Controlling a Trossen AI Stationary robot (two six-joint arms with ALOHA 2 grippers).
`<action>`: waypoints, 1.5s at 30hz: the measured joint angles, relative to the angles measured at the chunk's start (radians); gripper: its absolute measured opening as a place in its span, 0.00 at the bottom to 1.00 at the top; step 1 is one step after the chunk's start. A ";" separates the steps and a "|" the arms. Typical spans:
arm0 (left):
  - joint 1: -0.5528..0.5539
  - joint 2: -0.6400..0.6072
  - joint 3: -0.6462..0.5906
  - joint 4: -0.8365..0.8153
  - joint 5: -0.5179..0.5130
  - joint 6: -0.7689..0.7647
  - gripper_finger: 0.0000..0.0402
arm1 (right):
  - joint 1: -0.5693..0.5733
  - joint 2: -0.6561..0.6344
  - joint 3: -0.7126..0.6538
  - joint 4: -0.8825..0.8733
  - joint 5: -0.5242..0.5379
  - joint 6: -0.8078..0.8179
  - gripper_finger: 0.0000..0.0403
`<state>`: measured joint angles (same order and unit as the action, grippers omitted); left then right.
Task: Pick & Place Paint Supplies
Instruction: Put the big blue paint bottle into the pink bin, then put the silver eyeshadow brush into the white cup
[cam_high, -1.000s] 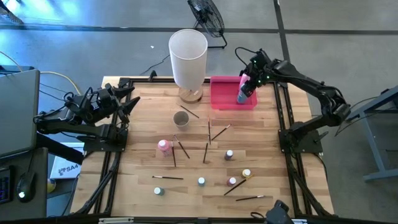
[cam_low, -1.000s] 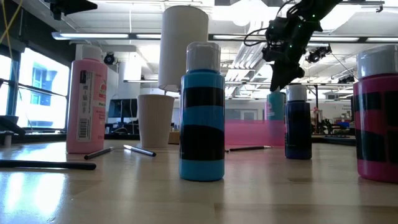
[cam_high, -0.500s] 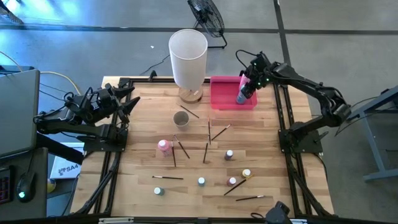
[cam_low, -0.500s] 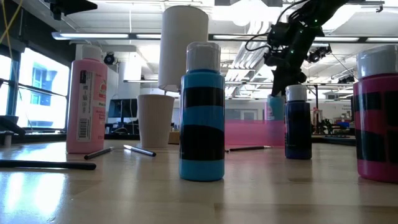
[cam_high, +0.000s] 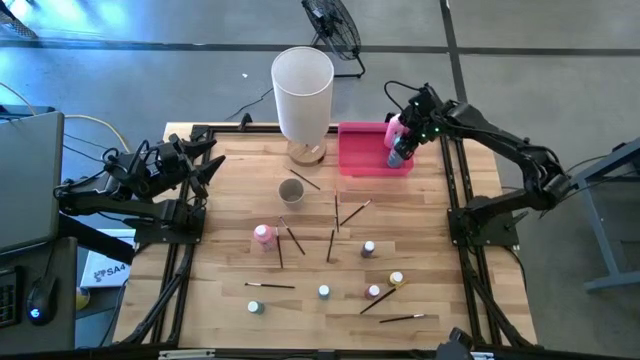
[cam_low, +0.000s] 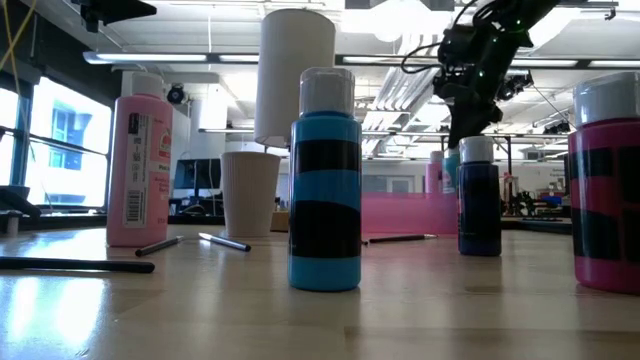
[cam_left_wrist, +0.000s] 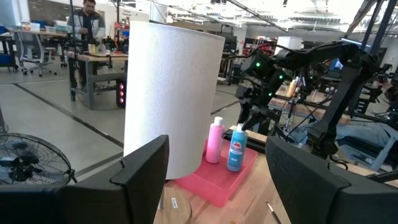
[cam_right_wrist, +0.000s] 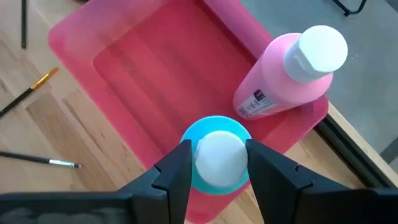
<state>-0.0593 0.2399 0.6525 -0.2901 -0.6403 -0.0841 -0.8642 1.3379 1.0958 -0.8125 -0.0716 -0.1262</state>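
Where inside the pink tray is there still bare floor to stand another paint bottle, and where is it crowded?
The pink tray is bare across the stretch from its centre to the end nearest the white cylinder. The opposite end is crowded: the pink bottle and the teal bottle stand together there, with the right gripper fingers either side of the teal bottle's cap.

Right gripper (cam_right_wrist: 217, 163) fingers flanking white cap of upright teal plastic bottle (cam_right_wrist: 216, 155). Beside it, tall pink white-capped bottle (cam_right_wrist: 292, 78), both inside pink rectangular plastic tray (cam_right_wrist: 143, 68).
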 joint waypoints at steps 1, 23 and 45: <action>0.000 0.000 0.000 0.000 0.000 0.000 0.65 | 0.000 -0.003 0.000 -0.001 -0.001 -0.002 0.36; 0.000 0.000 0.000 0.000 -0.009 0.000 0.65 | 0.000 -0.054 0.003 -0.116 0.027 -0.003 0.73; 0.000 0.000 0.000 0.002 -0.005 0.000 0.65 | 0.176 -0.351 0.005 -0.085 -0.492 0.527 0.63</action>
<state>-0.0592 0.2399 0.6523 -0.2882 -0.6453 -0.0841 -0.6881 0.9865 1.1004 -0.8974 -0.5638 0.4009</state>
